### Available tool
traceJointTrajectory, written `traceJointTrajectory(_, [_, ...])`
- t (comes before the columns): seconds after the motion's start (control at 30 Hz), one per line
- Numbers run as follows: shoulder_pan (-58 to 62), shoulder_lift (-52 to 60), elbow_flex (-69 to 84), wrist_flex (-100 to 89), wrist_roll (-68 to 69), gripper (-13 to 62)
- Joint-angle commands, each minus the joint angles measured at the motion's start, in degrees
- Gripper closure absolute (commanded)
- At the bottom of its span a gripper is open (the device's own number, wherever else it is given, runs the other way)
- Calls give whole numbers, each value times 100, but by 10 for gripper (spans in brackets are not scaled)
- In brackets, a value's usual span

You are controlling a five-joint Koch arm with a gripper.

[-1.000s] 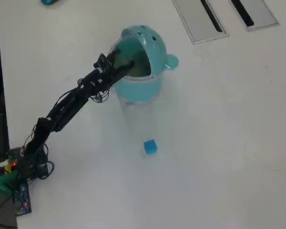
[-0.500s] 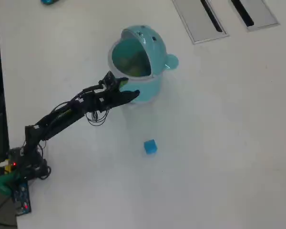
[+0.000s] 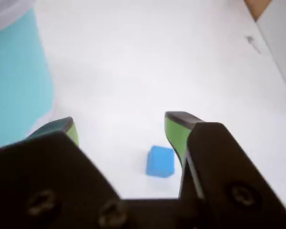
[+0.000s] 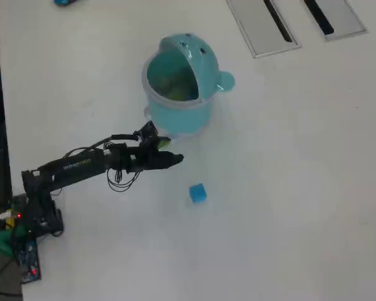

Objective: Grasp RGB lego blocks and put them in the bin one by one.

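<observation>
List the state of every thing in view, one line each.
Gripper: open, empty, above the table.
Blue block: on the table, free, between the jaws in the wrist view.
Bin: upright, mouth open, something yellow-green inside.
Grey panels: flat on the table.

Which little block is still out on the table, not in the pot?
The small blue plastic cube. It alone lies on the white table, apart from the round teal plastic pot.

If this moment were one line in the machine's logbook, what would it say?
gripper: open, empty, above table | blue lego block: on table, between fingertips in wrist view, ungrasped | bin: upright, something greenish inside | phase: approaching block
</observation>
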Motion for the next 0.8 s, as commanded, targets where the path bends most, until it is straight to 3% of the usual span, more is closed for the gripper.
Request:
traceJointTrajectory(0.0, [35, 123, -88, -167, -53, 151])
traceJointTrajectory(0.27, [316, -510, 220, -457, -132, 151])
traceJointTrajectory(0.77, [809, -2118, -598, -879, -149, 150])
